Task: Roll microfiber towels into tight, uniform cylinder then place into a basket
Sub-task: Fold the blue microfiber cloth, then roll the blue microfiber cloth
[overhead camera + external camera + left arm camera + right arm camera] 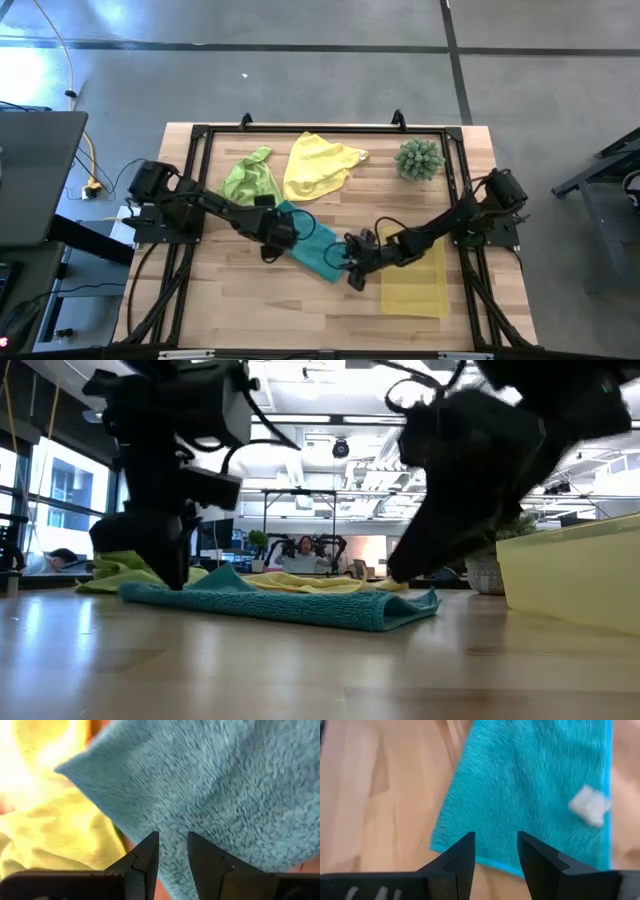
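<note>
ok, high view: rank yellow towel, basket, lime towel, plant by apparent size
1. yellow towel and basket: look about alike, basket partly under the right arm, so no ranking.
2. lime green towel
3. spiky plant

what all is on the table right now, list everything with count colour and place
teal towel: 1, teal, table centre, flat between both grippers
yellow towel: 1, yellow, crumpled, far middle
lime green towel: 1, lime green, crumpled, beside the yellow towel, toward the left arm
basket: 1, translucent yellow, near right of the table
plant: 1, spiky green, far right corner
table: 1, light wood
left gripper: 1, dark, fingers apart, at the teal towel's left end
right gripper: 1, dark, fingers apart, at its right end
</note>
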Tool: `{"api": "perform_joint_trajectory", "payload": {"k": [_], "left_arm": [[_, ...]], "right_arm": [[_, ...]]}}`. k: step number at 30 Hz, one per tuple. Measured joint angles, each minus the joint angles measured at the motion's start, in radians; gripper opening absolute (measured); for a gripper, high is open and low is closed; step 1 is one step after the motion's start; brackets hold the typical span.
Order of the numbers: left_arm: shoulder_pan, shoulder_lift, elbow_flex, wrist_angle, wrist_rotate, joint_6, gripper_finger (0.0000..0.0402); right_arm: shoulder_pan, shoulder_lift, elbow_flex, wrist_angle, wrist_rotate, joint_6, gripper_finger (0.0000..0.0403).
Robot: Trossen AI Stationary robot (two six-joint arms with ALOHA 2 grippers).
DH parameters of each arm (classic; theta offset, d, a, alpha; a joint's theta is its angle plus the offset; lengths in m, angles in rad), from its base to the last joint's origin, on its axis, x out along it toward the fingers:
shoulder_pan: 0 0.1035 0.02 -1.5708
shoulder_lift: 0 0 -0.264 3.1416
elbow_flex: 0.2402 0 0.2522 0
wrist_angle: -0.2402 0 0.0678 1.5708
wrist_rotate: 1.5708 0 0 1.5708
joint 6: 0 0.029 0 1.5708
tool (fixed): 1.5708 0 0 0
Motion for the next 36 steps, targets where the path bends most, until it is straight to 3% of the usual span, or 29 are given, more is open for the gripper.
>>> {"api": "perform_joint_trajectory", "payload": {"k": [5, 9, 15, 18, 23, 28, 36], "left_arm": [[-0.040, -0.073, 0.043, 0.008, 0.002, -0.043, 0.0090], [-0.095, -0.123, 0.052, 0.131, 0.004, -0.212, 0.0090], [-0.176, -0.077, 0.041, 0.347, -0.026, -0.377, 0.0090], [-0.207, -0.013, 0.041, 0.440, -0.078, -0.405, 0.0090], [-0.227, 0.095, 0.040, 0.632, -0.081, -0.393, 0.0090], [-0.227, 0.182, 0.043, 0.765, -0.079, -0.386, 0.0090], [-0.249, 0.225, 0.047, 0.744, 0.057, -0.407, 0.0090]], "right_arm": [[-0.046, -0.002, 0.177, -0.318, 0.001, -0.252, 0.0139], [-0.110, -0.002, 0.285, -0.497, 0.004, -0.459, 0.0139], [-0.198, -0.003, 0.300, -0.533, -0.105, -0.716, 0.0139], [-0.221, 0.000, 0.282, -0.527, -0.183, -0.784, 0.0139], [-0.219, 0.001, 0.237, -0.488, -0.197, -0.960, 0.0139], [-0.209, 0.001, 0.192, -0.407, -0.197, -0.960, 0.0139], [-0.200, 0.001, 0.189, -0.402, -0.177, -0.809, 0.0139]]}}
